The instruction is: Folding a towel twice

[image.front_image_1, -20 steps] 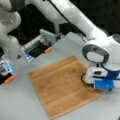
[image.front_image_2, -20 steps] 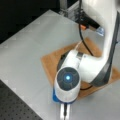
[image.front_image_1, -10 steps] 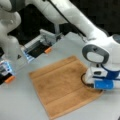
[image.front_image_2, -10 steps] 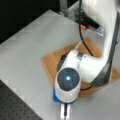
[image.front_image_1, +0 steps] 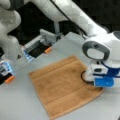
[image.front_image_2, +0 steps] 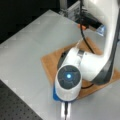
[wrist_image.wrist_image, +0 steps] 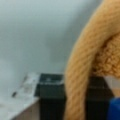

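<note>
Towel (image.front_image_1: 63, 86) orange-brown terry, flat, unfolded | gripper (image.front_image_1: 100, 86) at corner

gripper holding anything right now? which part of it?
Yes: the gripper is shut on the towel, pinching its edge at the corner on a front view's right. The wrist view shows that edge bunched between the fingers.
</note>
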Controlling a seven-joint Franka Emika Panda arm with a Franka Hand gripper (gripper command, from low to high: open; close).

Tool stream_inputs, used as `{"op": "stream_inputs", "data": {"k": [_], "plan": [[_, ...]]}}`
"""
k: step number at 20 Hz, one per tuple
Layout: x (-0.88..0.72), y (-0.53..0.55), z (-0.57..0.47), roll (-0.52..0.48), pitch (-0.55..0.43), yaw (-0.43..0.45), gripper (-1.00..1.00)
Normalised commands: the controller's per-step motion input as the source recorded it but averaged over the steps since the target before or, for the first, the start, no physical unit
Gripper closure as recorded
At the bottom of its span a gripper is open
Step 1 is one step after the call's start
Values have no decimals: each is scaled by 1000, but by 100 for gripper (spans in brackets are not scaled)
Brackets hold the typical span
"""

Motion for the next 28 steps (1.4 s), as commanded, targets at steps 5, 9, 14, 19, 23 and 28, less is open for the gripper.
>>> {"op": "stream_inputs", "data": {"k": [5,9,14,19,23,28], "plan": [[-169,23,105,-42,-74,164,100],[-324,22,-80,-13,-205,152,100],[-521,79,-156,-1,-272,96,100],[-733,-13,-214,-49,-336,-19,100],[-860,-107,-158,-45,-335,-90,100],[-991,-172,-54,-50,-352,-176,100]]}}
